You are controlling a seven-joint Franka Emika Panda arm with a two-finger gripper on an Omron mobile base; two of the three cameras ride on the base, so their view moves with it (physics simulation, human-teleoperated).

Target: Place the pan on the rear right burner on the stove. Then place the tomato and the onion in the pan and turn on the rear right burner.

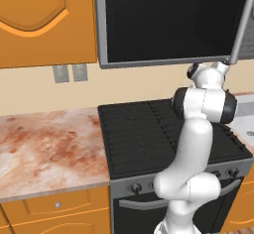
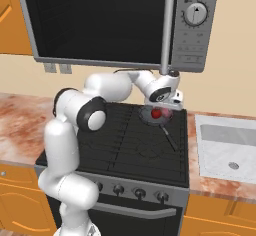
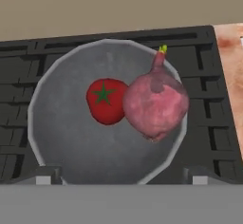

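The arm hides just the top edge of the pan [image 2: 159, 117] in the right base view. Open end effector [image 3: 121, 174] above it; onion [image 3: 155, 103] at 3 o'clock of the tomato [image 3: 105, 100], touching.

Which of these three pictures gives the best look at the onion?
The hand view: the onion looms large and whole, over the pan, touching the tomato in that picture. In the right base view the claw partly covers that spot and just parts of the tomato and onion peek out. In the left base view the arm blocks that corner.
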